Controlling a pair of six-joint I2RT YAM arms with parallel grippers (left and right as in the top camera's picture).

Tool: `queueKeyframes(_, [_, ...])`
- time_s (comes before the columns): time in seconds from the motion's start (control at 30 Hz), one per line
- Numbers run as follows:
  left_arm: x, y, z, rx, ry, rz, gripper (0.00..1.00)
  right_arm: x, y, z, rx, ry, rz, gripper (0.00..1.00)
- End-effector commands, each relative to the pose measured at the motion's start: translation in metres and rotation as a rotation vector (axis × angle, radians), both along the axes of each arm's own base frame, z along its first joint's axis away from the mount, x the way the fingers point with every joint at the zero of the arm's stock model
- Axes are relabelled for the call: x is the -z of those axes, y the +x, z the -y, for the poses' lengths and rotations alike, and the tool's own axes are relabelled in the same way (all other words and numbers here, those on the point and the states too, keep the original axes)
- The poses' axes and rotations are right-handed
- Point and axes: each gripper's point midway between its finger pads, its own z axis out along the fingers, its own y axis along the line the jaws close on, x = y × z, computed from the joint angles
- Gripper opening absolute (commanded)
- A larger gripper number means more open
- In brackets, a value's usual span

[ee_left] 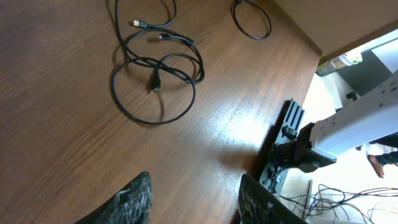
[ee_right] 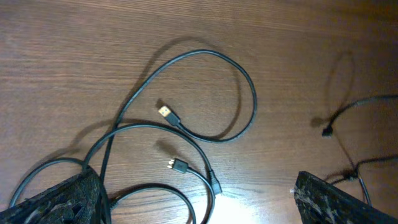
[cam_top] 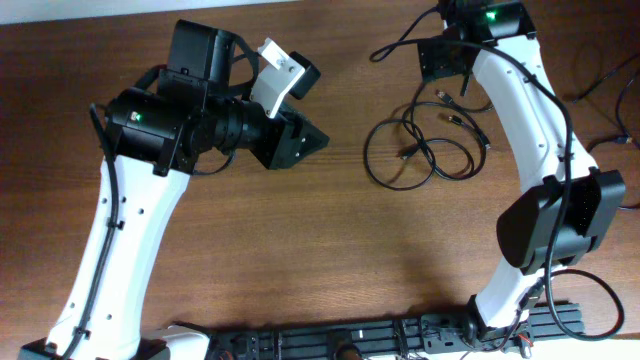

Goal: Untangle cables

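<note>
**Cables lie looped on the right side, both grippers empty**

The brown wooden table (cam_top: 330, 230) shows in every view. The left arm (cam_top: 130, 230) reaches up from the near edge over the left half of the table. The right arm (cam_top: 530, 130) bends up along the right side.

The left gripper (ee_left: 194, 202) hangs above bare wood. Its two fingers are spread, and nothing is between them. The right gripper (ee_right: 199, 205) stands with its fingers as wide apart as they go. It grips nothing, and its fingers frame the cords lying on the table beneath it.

The cables (cam_top: 425, 150) lie on the right half of the table, near the right arm and well apart from the left gripper. They are thin black cords in overlapping loops that cross one another in several places. The left wrist view shows the same bundle (ee_left: 155, 68) farther out on the table, with another small black loop (ee_left: 252, 22) lying apart from it.

In the right wrist view, a USB plug (ee_right: 165, 112) with a gold-coloured tip lies inside one open loop. A smaller plug (ee_right: 177, 165) lies just below it.
</note>
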Motion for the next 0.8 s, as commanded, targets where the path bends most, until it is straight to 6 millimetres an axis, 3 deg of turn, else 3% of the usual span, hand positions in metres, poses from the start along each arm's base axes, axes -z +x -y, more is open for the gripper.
queueKeyframes(0.0, [-0.011,-0.001,-0.002,0.008,-0.004,0.048,0.46,-0.016,-0.003,0.009,0.061,-0.024,0.047,0.99])
queueKeyframes(0.13, [-0.011,-0.002,-0.002,0.008,-0.004,0.047,0.47,-0.003,-0.009,0.012,0.110,-0.022,0.008,0.99])
queueKeyframes(0.27, [-0.011,-0.002,-0.002,0.008,-0.004,0.047,0.47,0.034,-0.019,-0.006,0.073,0.138,-0.099,0.99])
queueKeyframes(0.43, [-0.011,-0.002,-0.002,0.007,-0.003,0.047,0.47,0.081,-0.049,-0.024,0.047,0.348,-0.257,0.99])
queueKeyframes(0.47, [-0.011,-0.002,-0.002,0.008,-0.003,0.047,0.47,0.087,-0.054,-0.025,0.049,0.368,-0.275,0.98])
queueKeyframes(0.57, [-0.011,-0.002,-0.002,0.008,-0.003,0.047,0.47,0.099,-0.065,-0.040,0.036,0.476,-0.322,0.74])
queueKeyframes(0.67, [-0.010,-0.002,-0.002,0.007,-0.003,0.047,0.48,0.105,-0.078,-0.060,0.013,0.577,-0.379,0.71])
queueKeyframes(0.77, [-0.011,-0.002,-0.002,0.008,-0.003,0.047,0.49,0.112,-0.092,-0.068,0.013,0.607,-0.431,0.66])
